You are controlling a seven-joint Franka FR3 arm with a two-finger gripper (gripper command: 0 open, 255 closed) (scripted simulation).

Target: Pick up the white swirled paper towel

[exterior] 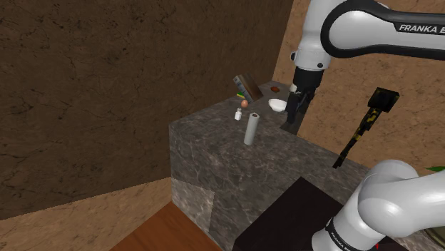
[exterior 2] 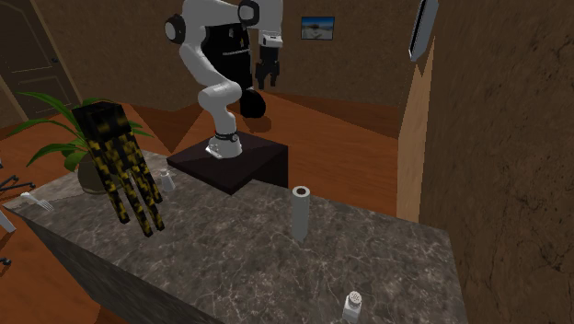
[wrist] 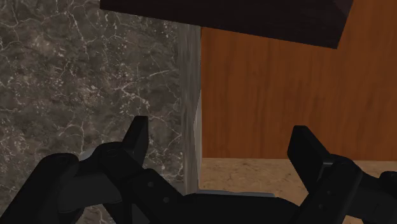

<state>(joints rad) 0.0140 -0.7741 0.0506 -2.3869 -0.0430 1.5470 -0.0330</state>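
The paper towel (exterior: 250,129) is a pale grey-white roll standing upright near the middle of the dark marble counter (exterior: 214,167). The second exterior view has the roll (exterior 2: 300,213) in front of the stand. My black gripper (exterior: 290,126) hangs to the shoulder view's right of the roll, apart from it. Seen across the counter, the gripper (exterior 2: 268,81) is high up, beyond the stand. In the wrist view the gripper (wrist: 219,130) is open, with nothing between its fingers, looking down on the counter's edge (wrist: 189,95) and wooden floor.
A small shaker (exterior: 239,114), a reddish egg-like thing (exterior: 244,103), a white bowl (exterior: 277,105) and a leaning block (exterior: 244,85) stand beyond the roll. A black-and-yellow figure (exterior 2: 124,175) rises near the potted plant (exterior 2: 55,129). The dark stand (exterior 2: 230,166) adjoins the counter.
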